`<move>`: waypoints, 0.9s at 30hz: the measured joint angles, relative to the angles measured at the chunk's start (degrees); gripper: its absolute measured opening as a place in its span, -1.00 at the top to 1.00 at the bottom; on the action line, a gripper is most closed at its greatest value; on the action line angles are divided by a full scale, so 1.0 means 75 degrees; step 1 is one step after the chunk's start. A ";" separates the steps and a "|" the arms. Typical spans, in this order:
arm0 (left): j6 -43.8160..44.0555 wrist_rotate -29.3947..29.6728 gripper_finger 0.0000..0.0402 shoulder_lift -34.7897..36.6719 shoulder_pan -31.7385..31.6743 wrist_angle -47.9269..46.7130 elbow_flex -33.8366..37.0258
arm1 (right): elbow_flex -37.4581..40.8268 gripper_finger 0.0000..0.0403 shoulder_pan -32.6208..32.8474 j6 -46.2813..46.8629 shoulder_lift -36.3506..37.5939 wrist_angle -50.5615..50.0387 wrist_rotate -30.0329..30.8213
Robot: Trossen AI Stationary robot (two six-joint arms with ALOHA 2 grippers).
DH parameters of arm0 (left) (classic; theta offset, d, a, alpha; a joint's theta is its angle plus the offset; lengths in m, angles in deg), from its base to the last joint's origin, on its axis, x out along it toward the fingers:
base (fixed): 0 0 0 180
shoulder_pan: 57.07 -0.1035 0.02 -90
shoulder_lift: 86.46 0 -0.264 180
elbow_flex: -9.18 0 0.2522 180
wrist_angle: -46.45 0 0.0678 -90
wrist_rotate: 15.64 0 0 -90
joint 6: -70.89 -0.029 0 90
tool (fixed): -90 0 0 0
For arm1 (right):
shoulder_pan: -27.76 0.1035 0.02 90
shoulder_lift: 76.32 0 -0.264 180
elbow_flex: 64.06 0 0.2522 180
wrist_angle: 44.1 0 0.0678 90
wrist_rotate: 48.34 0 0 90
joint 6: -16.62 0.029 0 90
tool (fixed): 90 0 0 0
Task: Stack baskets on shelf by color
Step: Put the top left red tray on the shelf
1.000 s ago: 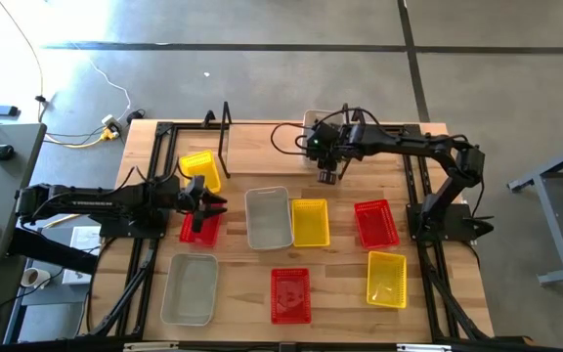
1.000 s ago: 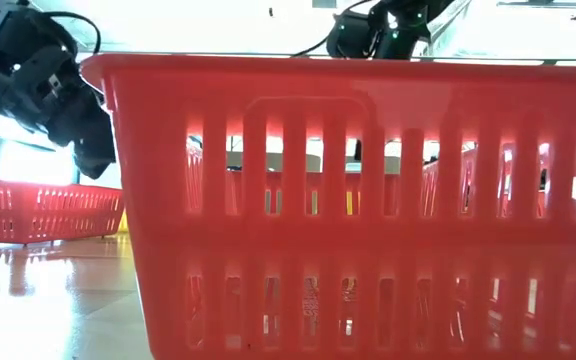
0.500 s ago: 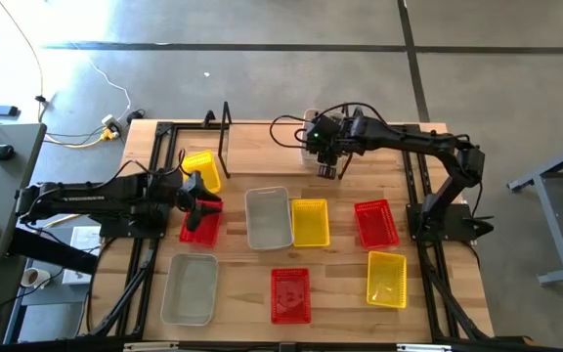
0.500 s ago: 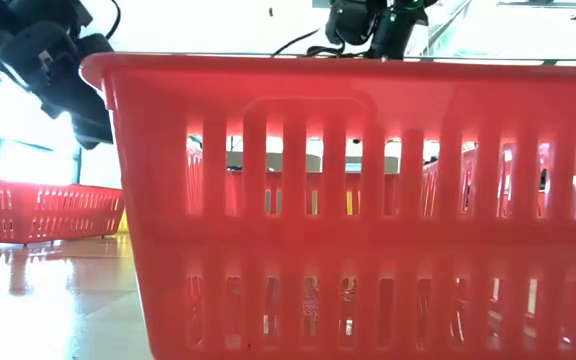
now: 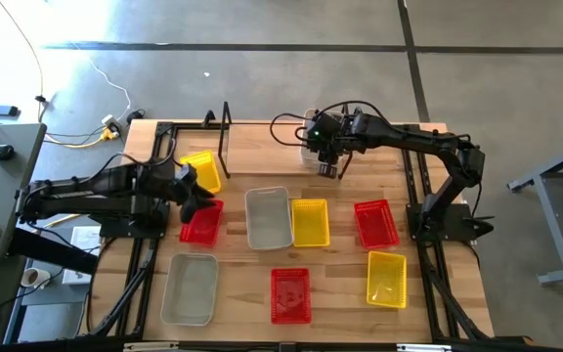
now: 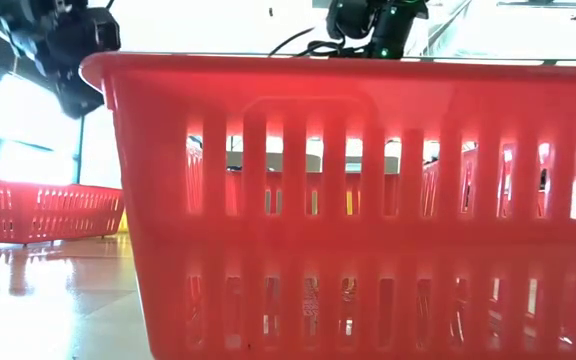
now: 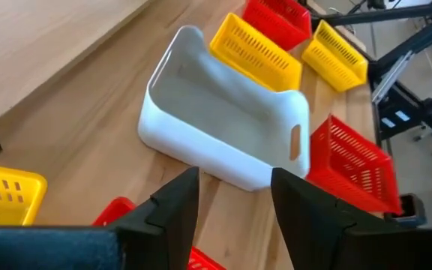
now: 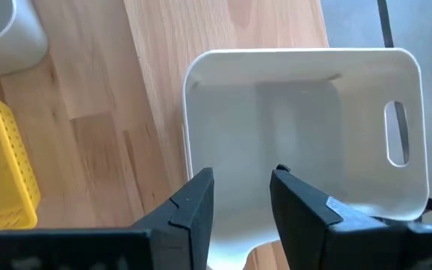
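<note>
In the high view my left gripper (image 5: 193, 192) hovers open over the table's left part, between a yellow basket (image 5: 200, 168) and a red basket (image 5: 201, 224). It shows high up in the low view (image 6: 76, 88). In its wrist view the open gripper (image 7: 235, 217) looks toward a white basket (image 7: 223, 127). My right gripper (image 5: 328, 167) is open above a white basket (image 5: 311, 147) at the far edge. Its fingers (image 8: 193, 210) stand over the inside of that basket (image 8: 306, 135) without visibly touching it. The wooden shelf on black legs stands at the far middle.
Across the middle lie a white basket (image 5: 268, 217), a yellow one (image 5: 310, 222) and a red one (image 5: 375, 223). Nearer are a grey basket (image 5: 191, 288), a red one (image 5: 290, 293) and a yellow one (image 5: 386, 279). A red basket (image 6: 348, 200) fills the low view.
My left gripper has risen from the red basket at the left and drawn back a little toward the table's left edge; the basket has stayed on the table. My right gripper has risen slightly over the white basket at the far edge.
</note>
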 joint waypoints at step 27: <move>0.2249 0.0381 0.22 -0.2450 0.0000 -0.4929 -0.2716 | 0.0000 0.41 0.0490 -0.0017 0.0000 -0.0284 0.0051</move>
